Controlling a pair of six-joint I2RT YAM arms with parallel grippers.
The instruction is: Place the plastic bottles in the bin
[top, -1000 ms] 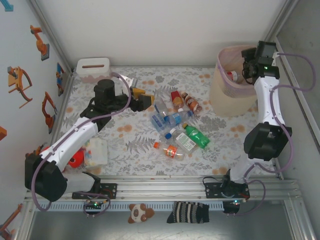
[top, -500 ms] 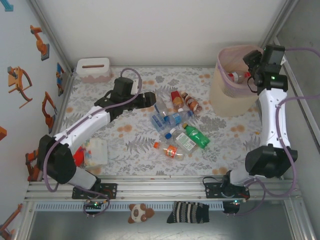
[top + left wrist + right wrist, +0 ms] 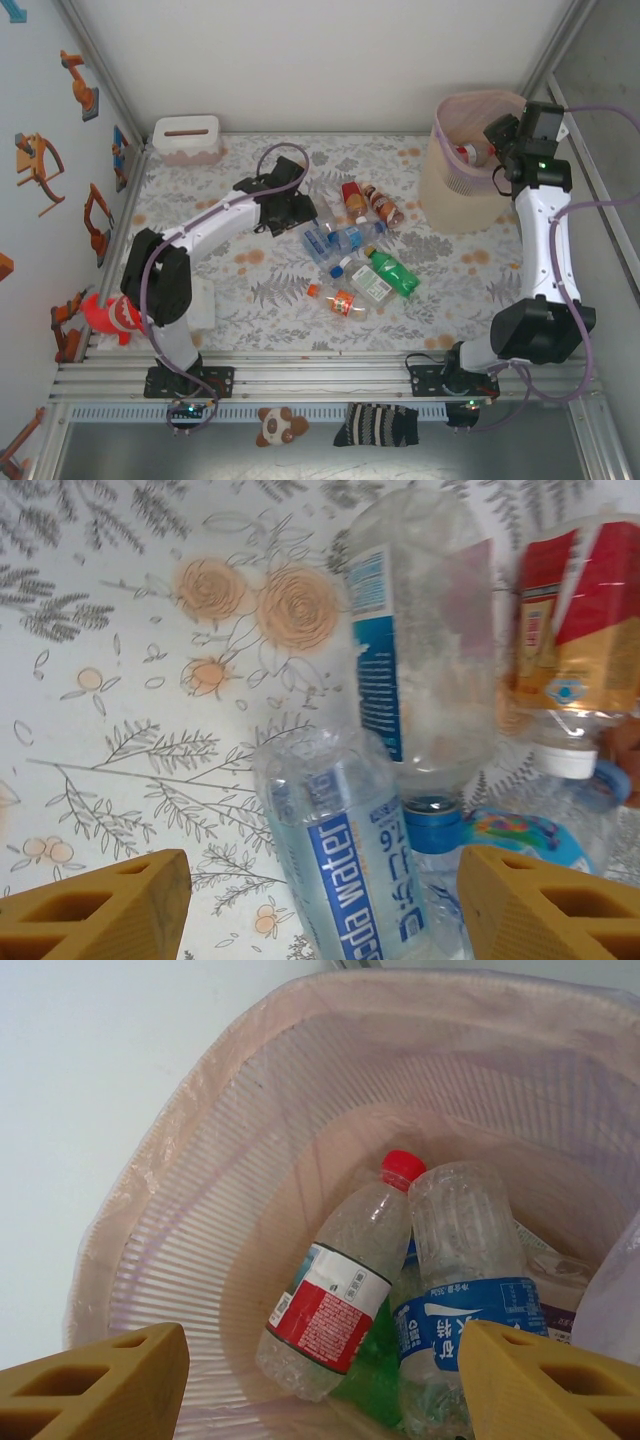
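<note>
My left gripper (image 3: 300,208) hangs low over the flowered mat (image 3: 250,290), fingers spread wide with nothing pinched. In my left wrist view a soda water bottle (image 3: 345,850) lies on the mat straight between the two yellow fingertips (image 3: 110,900), its long axis running away from me and leaning a little left, rounded end farthest. Just beside it on the right lies a clear bottle with a blue label (image 3: 420,650), lengthwise the same way, blue cap (image 3: 435,825) towards me. Right again, a red and gold labelled bottle (image 3: 575,630), white cap near. To the left of them it is all bare mat, plenty of room to swing.

From above, the loose bottles (image 3: 350,240) lie bunched mid-table, pointing every which way; the green bottle (image 3: 392,272) lies slantwise, cap up-left. There is open mat along the near rail and on the left, up to the tissue box (image 3: 186,138) in the far left corner.

My right gripper (image 3: 497,135) sits over the bin (image 3: 450,190) at the far right, tight to the side wall. Its fingers are wide too, and empty. Looking down past the pink liner rim (image 3: 200,1110), a red-capped bottle (image 3: 335,1290) leans with its cap up. A blue-labelled bottle (image 3: 460,1290) lies alongside, touching it, on something green.
</note>
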